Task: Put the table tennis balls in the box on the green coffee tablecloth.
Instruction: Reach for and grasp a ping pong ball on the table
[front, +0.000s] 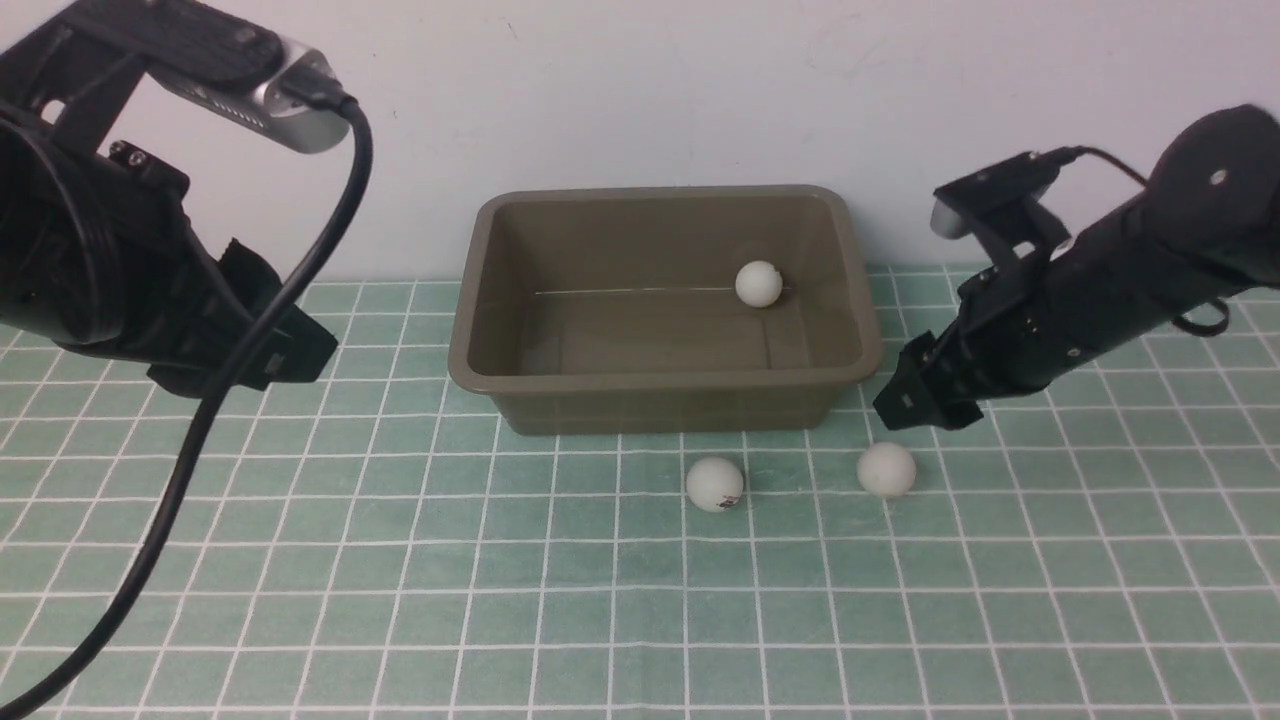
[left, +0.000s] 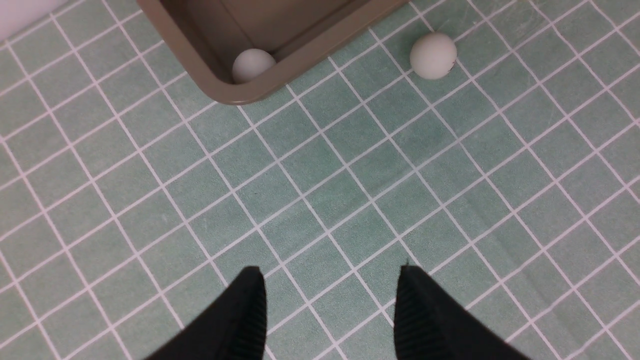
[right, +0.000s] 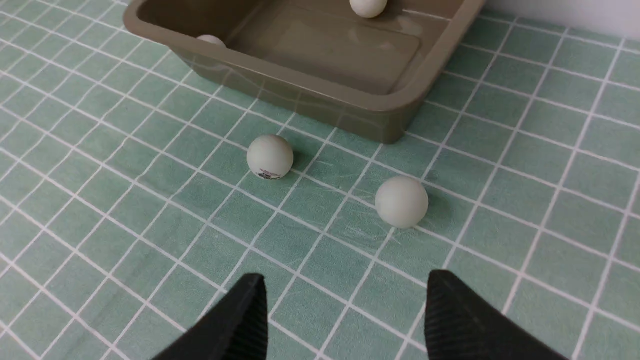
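The only print in sight is a small dark mark low on the marked table tennis ball (right: 270, 156), too small to read, perhaps a line of lettering with a logo. That ball lies on the green coffee tablecloth (front: 400, 600) just in front of the box (front: 660, 412), near the middle of its near wall. A plain ball (front: 886, 469) lies on the cloth to its right, close to the box's near right corner. Two more are inside the olive-brown box: a far ball (front: 758, 283) by the back wall toward the right, and a corner ball (left: 252, 65) tucked into the near left corner. The left gripper (left: 330, 310) hangs raised over bare cloth to the left of the box, jaws apart and empty. The right arm (front: 1100, 270) slants down from the right, and the right gripper (right: 345, 320) hovers close over the plain ball, beside the box's near right corner, jaws spread wide with nothing between them.
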